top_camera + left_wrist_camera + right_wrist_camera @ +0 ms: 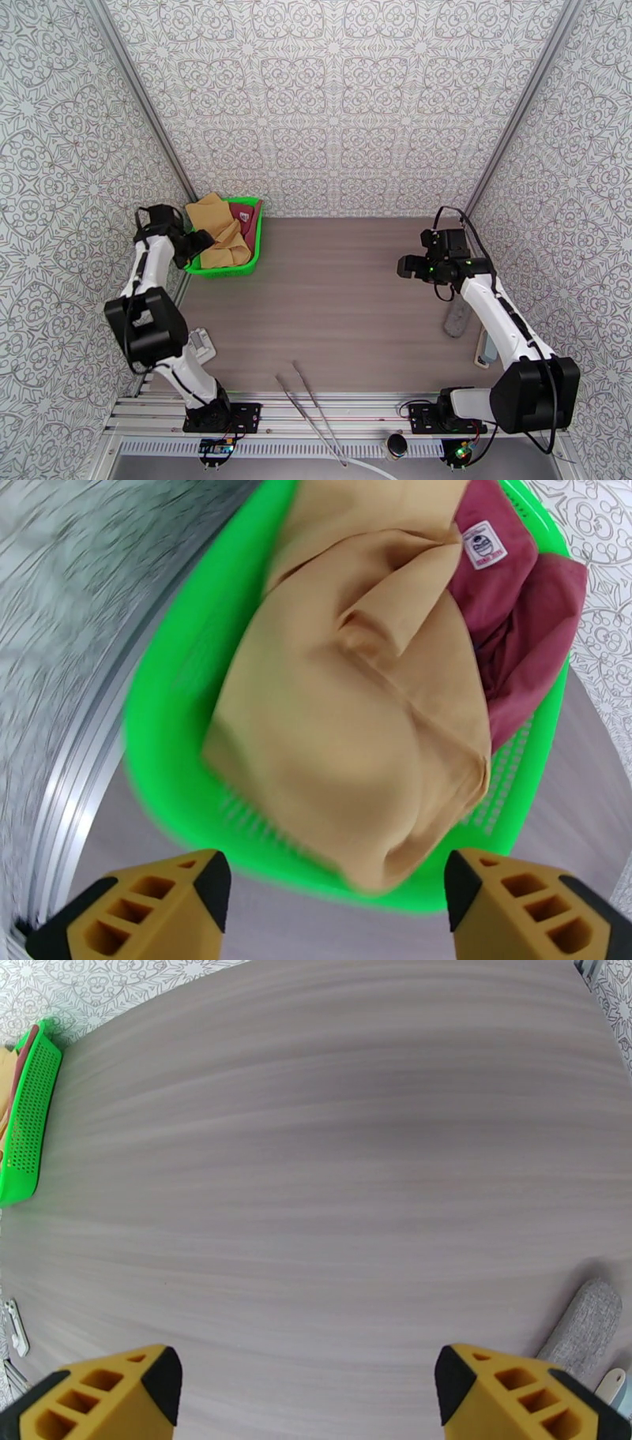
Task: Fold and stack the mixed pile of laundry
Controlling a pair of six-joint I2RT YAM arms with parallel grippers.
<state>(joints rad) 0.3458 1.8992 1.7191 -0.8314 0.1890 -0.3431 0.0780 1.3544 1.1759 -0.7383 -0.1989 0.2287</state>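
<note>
Left gripper (338, 894), spread and empty, hovers over the left edge of the tan cloth (355, 725), heaped over the maroon tank top (525, 630) in the far-left green basket (162, 740). Both look light and limp, so pinching the cloth's raised fold (371, 630) seems best.

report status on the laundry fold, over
Left end effector open, over tan cloth in green basket, nothing gripped. Right end effector open above bare table. Maroon tank top partly under the cloth, both crumpled. Nothing blocking the basket.
</note>
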